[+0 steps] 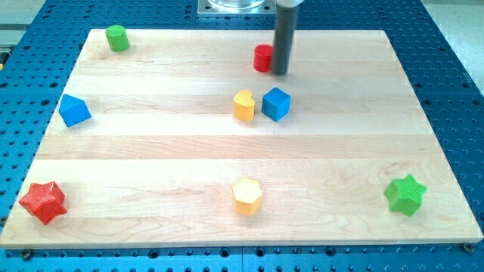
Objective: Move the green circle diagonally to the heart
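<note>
My tip (280, 72) at upper centre of the board (151, 151), no fingers to open or close, touching the red block (262, 58), yellow heart (243, 105) and blue cube (276, 103) just below, green circle (116, 37) far upper left.

We've got a pale wooden board (151, 151) on a blue perforated table (454, 75). On the board: green circle (116, 38) top left, red cylinder (262, 58), yellow heart (243, 106) just beside a blue cube (276, 103), another blue block (74, 110), red star (42, 202), yellow hexagon (247, 196), green star (405, 194).
</note>
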{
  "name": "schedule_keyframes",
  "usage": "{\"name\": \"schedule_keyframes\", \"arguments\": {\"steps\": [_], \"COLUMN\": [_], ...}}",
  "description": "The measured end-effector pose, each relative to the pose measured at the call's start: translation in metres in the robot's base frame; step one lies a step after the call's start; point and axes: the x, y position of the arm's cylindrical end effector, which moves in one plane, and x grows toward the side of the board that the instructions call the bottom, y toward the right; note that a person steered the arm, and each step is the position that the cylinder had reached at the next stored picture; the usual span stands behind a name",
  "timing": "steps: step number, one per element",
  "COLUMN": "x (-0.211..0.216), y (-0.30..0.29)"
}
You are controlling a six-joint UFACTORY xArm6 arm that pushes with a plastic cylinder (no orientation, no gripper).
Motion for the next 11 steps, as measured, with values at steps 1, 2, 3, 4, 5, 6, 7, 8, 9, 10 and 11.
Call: {"name": "schedule_keyframes", "arguments": {"steps": [1,2,3,4,5,6,7,8,9,10,11], "x": [-0.035,-0.071,-0.026,-0.008,-0.062,-0.035,0.003,-0.02,-0.025,-0.045,-0.074], "y": [0.06,0.043,0.002,0.032,0.002,-0.041,-0.021,-0.051,-0.134,-0.23,-0.317]}}
